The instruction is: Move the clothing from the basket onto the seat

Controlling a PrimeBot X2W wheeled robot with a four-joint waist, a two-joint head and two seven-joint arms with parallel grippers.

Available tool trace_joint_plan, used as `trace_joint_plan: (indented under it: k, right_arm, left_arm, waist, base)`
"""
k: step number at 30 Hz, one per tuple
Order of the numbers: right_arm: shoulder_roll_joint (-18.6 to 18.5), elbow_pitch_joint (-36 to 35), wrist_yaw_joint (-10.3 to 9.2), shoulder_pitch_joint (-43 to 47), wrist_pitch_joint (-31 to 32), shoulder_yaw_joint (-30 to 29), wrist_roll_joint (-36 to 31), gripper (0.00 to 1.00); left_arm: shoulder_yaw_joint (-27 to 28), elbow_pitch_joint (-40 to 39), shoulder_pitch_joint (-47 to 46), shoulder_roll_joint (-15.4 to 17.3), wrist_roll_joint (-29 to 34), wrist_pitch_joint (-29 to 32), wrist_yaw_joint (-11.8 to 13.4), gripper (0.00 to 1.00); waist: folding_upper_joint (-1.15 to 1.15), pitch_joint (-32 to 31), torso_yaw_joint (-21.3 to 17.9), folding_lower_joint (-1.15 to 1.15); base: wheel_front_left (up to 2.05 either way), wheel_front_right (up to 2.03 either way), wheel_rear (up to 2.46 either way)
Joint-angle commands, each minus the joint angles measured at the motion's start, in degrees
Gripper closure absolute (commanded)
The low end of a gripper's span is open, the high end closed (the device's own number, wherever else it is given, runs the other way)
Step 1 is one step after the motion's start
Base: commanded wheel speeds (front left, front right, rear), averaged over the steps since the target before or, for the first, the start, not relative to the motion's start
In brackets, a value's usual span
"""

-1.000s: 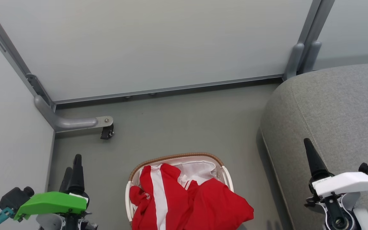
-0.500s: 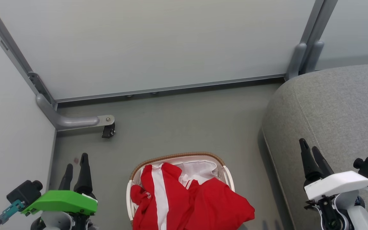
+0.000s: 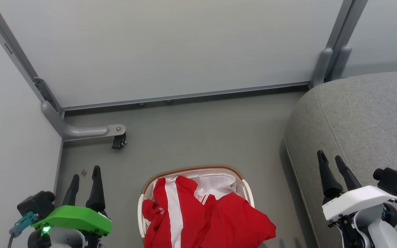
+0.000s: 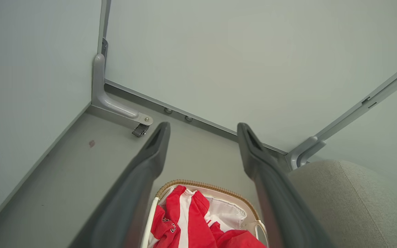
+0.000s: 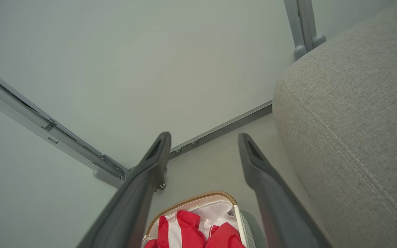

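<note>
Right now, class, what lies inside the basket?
Red clothing fills the basket, draping over its right rim; a white liner shows at the back. Its bottom is covered, so anything underneath is hidden.

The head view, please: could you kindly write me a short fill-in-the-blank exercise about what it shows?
1. The clothing is bright ____ with a white stripe.
2. It lies in the basket, whose woven rim is ____.
3. The seat stands on the robot's ____ side of the basket.
4. The left gripper and the right gripper are both ____, holding nothing.

Missing words: red; brown; right; open.
</note>
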Motion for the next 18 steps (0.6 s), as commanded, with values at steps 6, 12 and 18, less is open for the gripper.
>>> trace_joint_plan:
  k: [6,12,18]
  right_arm:
    - [-0.66,-0.27,0.02,-0.98,-1.42,0.62,-5.19,0.00]
    - [-0.63,0.19,0.02,-0.71,-2.39,1.17,-8.84,0.00]
    - [-0.60,0.56,0.02,-0.28,-3.22,1.74,-12.49,0.00]
  left_arm:
    - [-0.74,-0.31,-0.68,0.90,5.28,-1.33,0.26,0.00]
    - [-1.08,0.19,-0.23,0.88,8.92,-2.23,0.41,0.00]
    - [-1.27,0.73,0.27,0.94,12.23,-3.09,0.39,0.00]
  waist:
    - [0.00,-0.14,0.14,0.00]
    - [0.00,-0.49,0.27,0.00]
    - [0.00,-0.63,0.33,0.00]
  base:
    - [0.00,0.00,0.00]
    - [0.00,0.00,0.00]
    - [0.00,0.00,0.00]
